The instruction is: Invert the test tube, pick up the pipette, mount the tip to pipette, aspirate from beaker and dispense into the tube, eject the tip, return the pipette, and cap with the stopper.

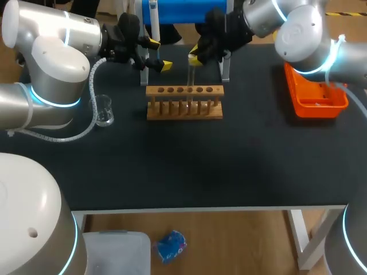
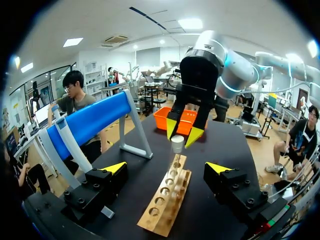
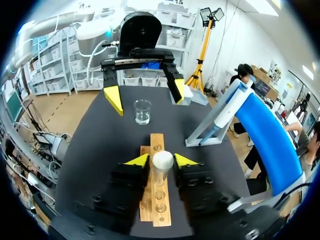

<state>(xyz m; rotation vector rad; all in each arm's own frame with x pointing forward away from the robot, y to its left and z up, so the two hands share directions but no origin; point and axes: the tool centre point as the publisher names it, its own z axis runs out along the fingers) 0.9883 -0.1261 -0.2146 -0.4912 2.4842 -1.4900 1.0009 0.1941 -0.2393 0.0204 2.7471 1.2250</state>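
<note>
The slim clear glass test tube (image 1: 190, 77) stands upright over the light wooden rack (image 1: 183, 102), above one of the holes in the rack's right half. I cannot tell whether its lower end sits inside the hole.

My right gripper (image 3: 162, 161) is clamped on the tube near its upper end, one yellow-tipped finger against each side. My right arm (image 1: 304, 34) comes in from the table's far right corner and reaches across to just behind the rack, with the wrist pointing down at it. My left arm (image 1: 51, 63) bends in from the left. My left gripper (image 2: 167, 168) hangs just behind the rack's left end with its fingers spread wide and nothing between them, looking along the row of holes toward the tube.

The rack rests on the black tabletop (image 1: 229, 166). A small clear glass beaker (image 1: 104, 110) stands to the rack's left, well apart from it. An orange plastic tray (image 1: 315, 94) lies far off to the rack's right. A blue cylinder-shaped stand on grey legs (image 1: 183, 11) is behind the rack.

From above, the tube's upper end looks whitish and rounded. The wall below my fingers is transparent, and the rack shows through it.
</note>
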